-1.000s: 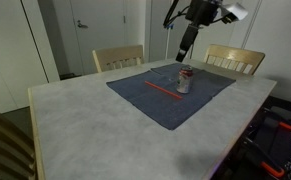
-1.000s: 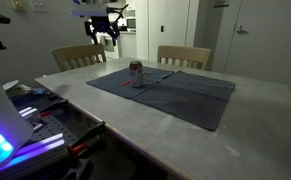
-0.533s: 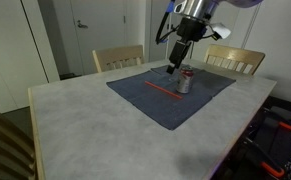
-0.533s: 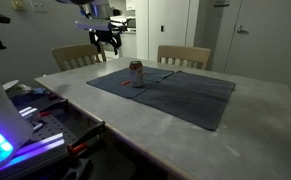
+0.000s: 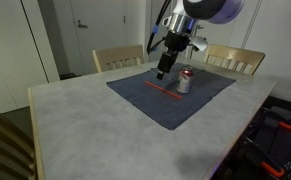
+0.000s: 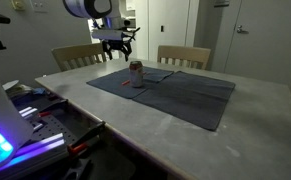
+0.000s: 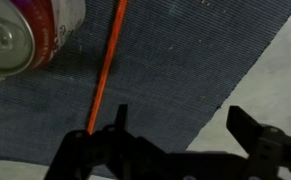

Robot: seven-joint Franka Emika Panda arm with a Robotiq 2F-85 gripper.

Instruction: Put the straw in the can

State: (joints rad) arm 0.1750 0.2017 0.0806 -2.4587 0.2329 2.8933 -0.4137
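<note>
Gripper drops toward the cloth

Over the last second the gripper (image 5: 162,73) comes down from high above the table, behind the can (image 5: 184,82). It now hangs low over the blue cloth (image 5: 170,108), just beside the can on the side where the straw (image 5: 165,89) lies. In both exterior views it also shifts sideways, and the arm's wrist swings in over the table with it.

No writing can be read anywhere. The can (image 7: 27,30) bears red markings on its silver side in the wrist view (too blurred to pass for letters), and in both exterior views it shows too small.
</note>
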